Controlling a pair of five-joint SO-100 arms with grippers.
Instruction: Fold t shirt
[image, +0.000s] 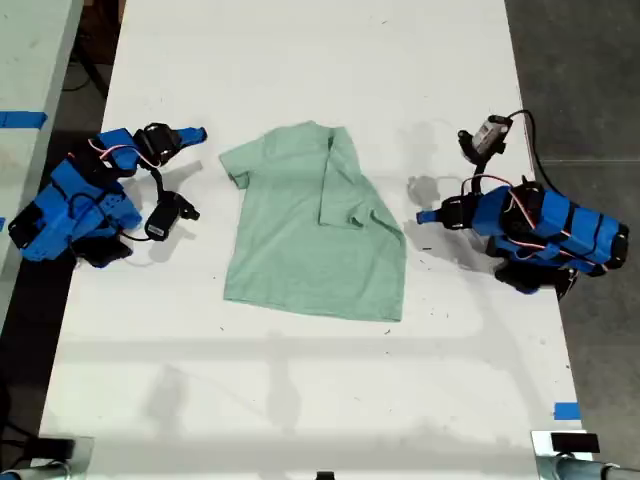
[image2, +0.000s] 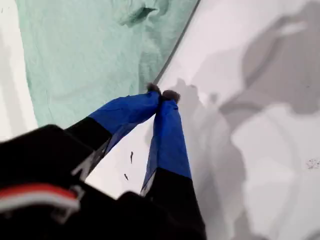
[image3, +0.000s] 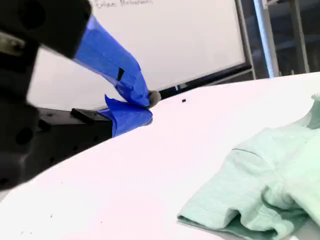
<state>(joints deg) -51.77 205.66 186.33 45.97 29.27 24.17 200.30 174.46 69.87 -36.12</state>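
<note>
The t shirt (image: 312, 225) lies flat at the middle of the white table (image: 300, 60), one side folded over so a sleeve rests on the chest. My first gripper (image2: 162, 94) sits at three o'clock from it in the exterior view, just off the cloth's edge — blue-taped tips pressed together, holding nothing. My second gripper (image3: 147, 107) rests at nine o'clock, apart from the near sleeve — its jaws nearly together, a narrow gap and nothing between them.
</note>
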